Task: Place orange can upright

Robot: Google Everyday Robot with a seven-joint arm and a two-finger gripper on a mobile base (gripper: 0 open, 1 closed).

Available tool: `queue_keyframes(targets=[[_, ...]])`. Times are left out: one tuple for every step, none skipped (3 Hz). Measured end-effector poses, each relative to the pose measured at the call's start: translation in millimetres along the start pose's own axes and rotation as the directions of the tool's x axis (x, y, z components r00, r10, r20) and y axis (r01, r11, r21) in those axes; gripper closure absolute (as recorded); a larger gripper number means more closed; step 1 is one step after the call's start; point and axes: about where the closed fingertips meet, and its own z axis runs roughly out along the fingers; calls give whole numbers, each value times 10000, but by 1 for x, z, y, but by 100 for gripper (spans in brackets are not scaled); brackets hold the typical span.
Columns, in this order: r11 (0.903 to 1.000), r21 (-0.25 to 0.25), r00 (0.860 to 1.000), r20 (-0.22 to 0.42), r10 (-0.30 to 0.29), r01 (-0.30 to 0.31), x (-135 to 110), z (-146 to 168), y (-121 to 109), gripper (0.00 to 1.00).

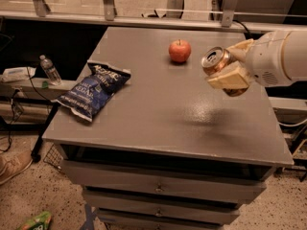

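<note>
I note the claw clenched on the orange can, aloft over the tabletop near its right edge. The can's long axis lies tilted, silver top facing the left edge; uprighting is not yet done.

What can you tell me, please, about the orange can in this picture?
The small orange-bronze metallic drink can has a silver top with a pull tab, turned toward the camera. It is tilted, in the air above the right part of the grey table, to the right of the round red apple. The robot's gripper holds it, with tan fingers pressed against its body; nothing else touches it.
</note>
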Motion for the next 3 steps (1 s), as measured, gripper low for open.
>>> queue_keyframes(targets=[[9999,-115,9999,81,127,-126,-7,5,3,100],[9956,-1,9927,765,929,-932,7,7,1,100],[9715,-245,9510,2001,2359,-2358,9,9,-1,100]])
